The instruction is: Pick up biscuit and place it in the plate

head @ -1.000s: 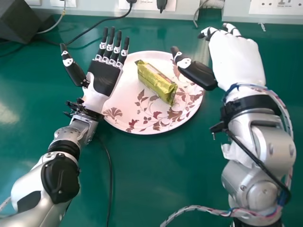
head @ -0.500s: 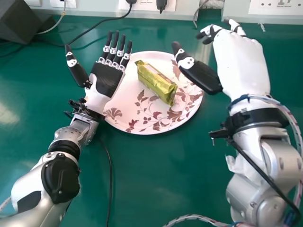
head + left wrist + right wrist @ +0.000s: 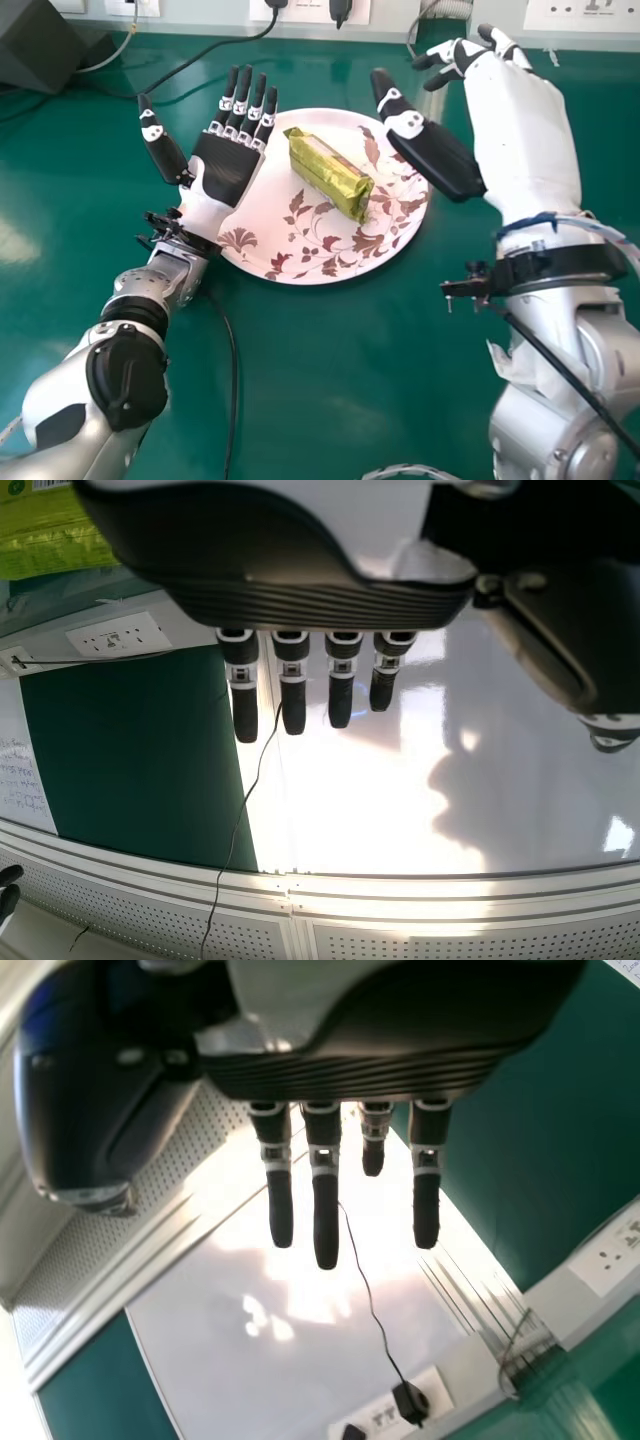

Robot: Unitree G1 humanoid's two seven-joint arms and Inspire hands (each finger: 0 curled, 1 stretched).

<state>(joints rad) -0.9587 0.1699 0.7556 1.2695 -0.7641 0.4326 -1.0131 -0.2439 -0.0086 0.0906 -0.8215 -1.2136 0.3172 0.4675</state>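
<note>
Biscuit pack point(image 3: 330, 176) on plate point(image 3: 274, 196), upper centre. Your left hand point(image 3: 224, 168), upper left, right hand point(image 3: 522, 135), upper right: both released. Likely light, slick, brittle inside; if lifting, pinch long sides mid-length, gently.

The counter point(image 3: 300, 380) has a smooth green surface with pale patches of reflected light. Along its far edge, in the head view, runs a pale wall strip point(image 3: 200, 30) fitted with white sockets point(image 3: 265, 12) and black plugs point(image 3: 341, 10). A dark box point(image 3: 35, 42) sits at the far left corner of the counter, a black cable point(image 3: 205, 52) lying near it. The left wrist view records a glossy white panel point(image 3: 350, 820) beside a green panel point(image 3: 130, 760), a thin wire point(image 3: 240, 815) and perforated panelling point(image 3: 480, 945). Bright glare marks the white panel.
</note>
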